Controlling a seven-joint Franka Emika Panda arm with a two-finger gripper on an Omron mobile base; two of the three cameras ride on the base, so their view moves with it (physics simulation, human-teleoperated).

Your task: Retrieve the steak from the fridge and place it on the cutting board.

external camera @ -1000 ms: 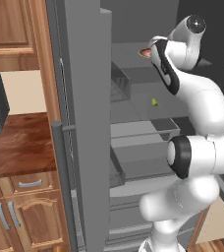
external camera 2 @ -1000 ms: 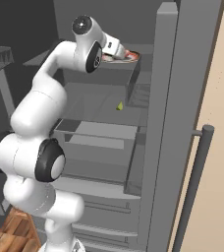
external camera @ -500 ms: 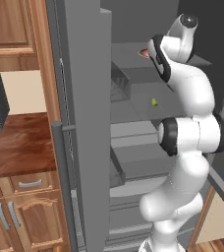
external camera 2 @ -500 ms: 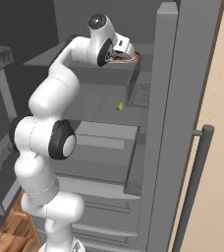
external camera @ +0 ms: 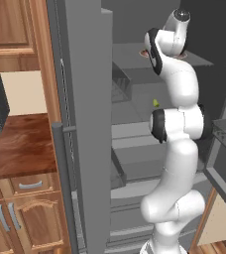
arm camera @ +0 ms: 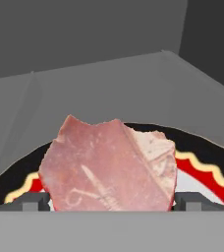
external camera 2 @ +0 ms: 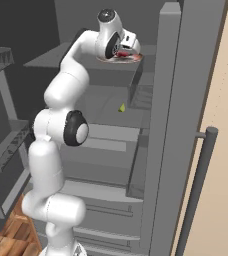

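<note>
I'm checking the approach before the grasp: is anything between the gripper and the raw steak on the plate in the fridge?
Nothing visible. In the hand view the flat red-pink steak lies directly ahead on the round black-and-red plate, between the gripper's dark fingertips.

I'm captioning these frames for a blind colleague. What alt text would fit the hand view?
A raw red-pink steak lies on a round plate with a black rim and a red and yellow wavy band, on a grey fridge shelf. The hand is close over it, with a dark fingertip on either side of the steak's near edge.
</note>
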